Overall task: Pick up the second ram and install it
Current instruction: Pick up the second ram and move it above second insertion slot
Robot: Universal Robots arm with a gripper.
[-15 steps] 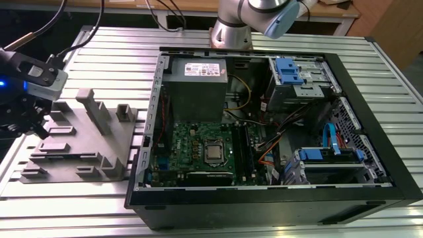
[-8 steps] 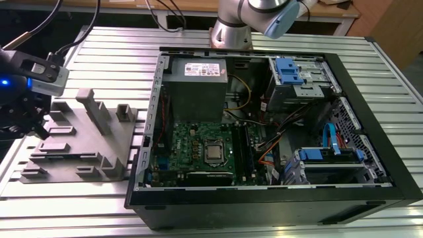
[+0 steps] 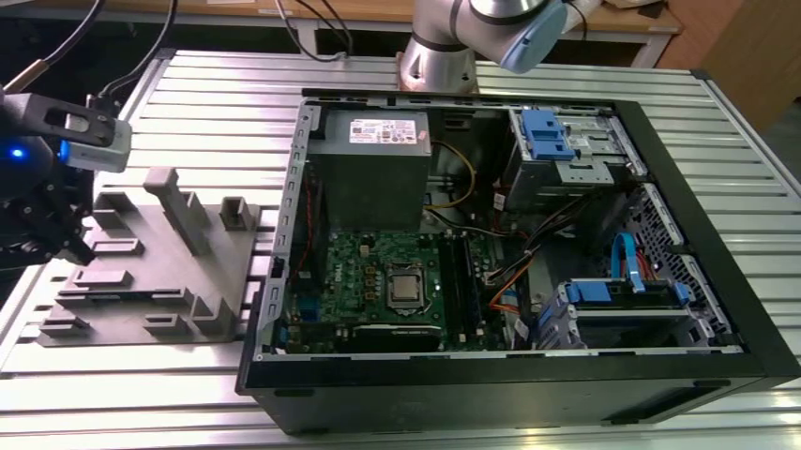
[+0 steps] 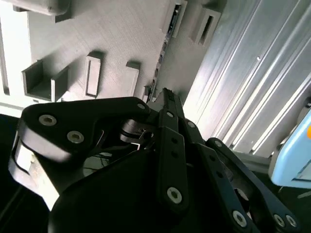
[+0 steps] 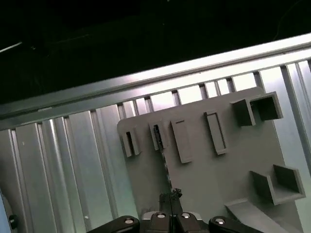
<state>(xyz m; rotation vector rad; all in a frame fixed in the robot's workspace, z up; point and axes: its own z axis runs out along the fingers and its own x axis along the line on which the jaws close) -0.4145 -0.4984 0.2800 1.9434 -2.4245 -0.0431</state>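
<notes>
We judge fingers (image 4: 171, 131) pinched together on nothing, above end of second ram (image 5: 164, 160), edge-on in both wrist views. Gripper over grey fixture (image 3: 138, 281) on tabletop (image 3: 213, 103), well apart from open case (image 3: 501, 394). Ram's far end sits in fixture slot.

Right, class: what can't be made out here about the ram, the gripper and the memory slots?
The second ram: edge-on in both wrist views, faces unseen; its near end hidden behind the fingers.
Gripper: in the exterior view, cropped by the picture's left edge and lost in shadow.
Memory slots: in the exterior view, too small and dark to tell which are filled.
</notes>
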